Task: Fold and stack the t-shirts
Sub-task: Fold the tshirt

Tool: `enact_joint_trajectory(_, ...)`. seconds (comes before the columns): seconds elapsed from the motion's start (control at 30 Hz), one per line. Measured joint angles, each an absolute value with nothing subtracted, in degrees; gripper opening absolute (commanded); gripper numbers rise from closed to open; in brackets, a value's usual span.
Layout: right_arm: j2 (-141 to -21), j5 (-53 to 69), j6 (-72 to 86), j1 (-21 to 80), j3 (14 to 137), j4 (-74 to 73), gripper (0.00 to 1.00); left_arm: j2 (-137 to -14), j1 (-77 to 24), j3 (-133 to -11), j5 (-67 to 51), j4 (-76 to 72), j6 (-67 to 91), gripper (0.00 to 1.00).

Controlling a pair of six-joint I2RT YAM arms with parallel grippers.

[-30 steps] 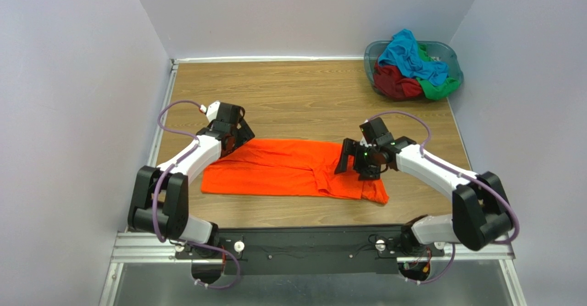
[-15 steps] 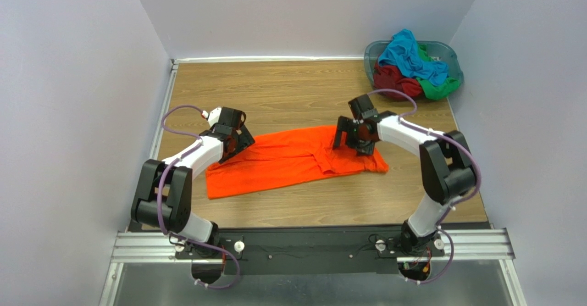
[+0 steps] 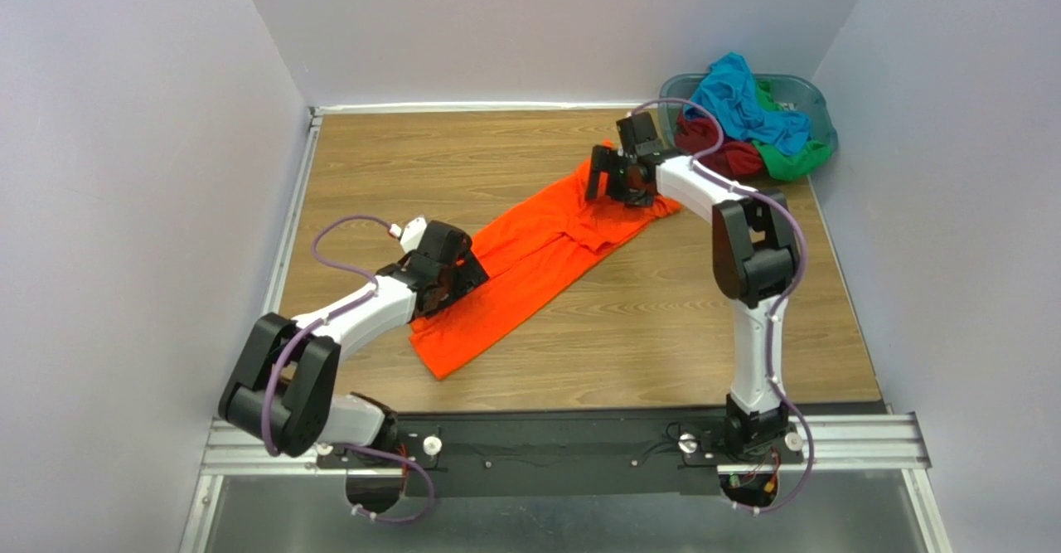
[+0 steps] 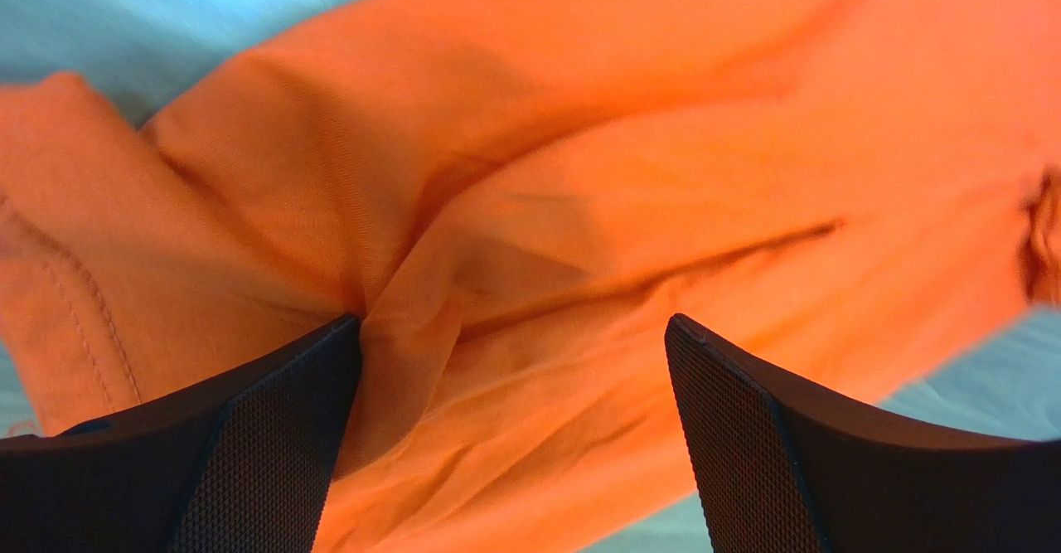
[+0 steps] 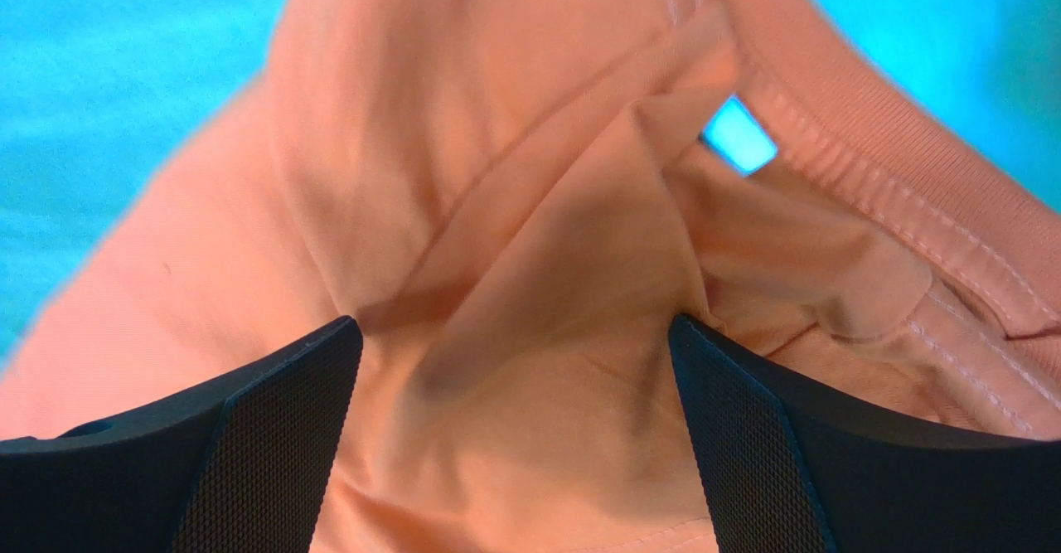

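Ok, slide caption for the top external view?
Left gripper and right gripper, both open, on the orange t-shirt lying diagonally; other t-shirts heaped in the basket.

Bench (image 3: 498,155): wood-grain top, walls on three sides.
Orange t-shirt (image 3: 536,255): lies creased on the bench, running diagonally from near left to far right of centre.
Basket (image 3: 816,103): grey-blue plastic, stands in the far right corner.

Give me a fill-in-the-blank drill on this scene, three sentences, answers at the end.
The ___ t-shirt lies diagonally on the table.
The turquoise shirt, dark red shirt and green shirt are piled in the ___.
On the spread t-shirt, the left gripper and right gripper have their jaws ___.
Answers: orange; basket; open.
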State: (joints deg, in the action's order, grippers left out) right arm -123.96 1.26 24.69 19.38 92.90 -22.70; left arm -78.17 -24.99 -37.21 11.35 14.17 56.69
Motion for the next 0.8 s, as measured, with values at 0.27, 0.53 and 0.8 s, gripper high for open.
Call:
enact_joint_trajectory(0.27, -132.9, 7.5, 22.0, 18.9, 105.6, -20.5, 1.00, -72.9, -32.2, -33.4, 7.8, 15.2, 65.6, 0.98)
enact_joint_trajectory(0.53, -139.0, 17.8, 22.0, 18.8, 114.0, -19.3, 1.00, -68.0, -42.9, -30.6, 4.8, 19.3, 73.3, 0.98)
enact_joint_trajectory(0.8, -143.8, 21.8, 23.4, 20.2, 121.1, -18.8, 1.00, -68.7, -47.6, -31.1, 4.3, 19.9, 77.2, 0.98)
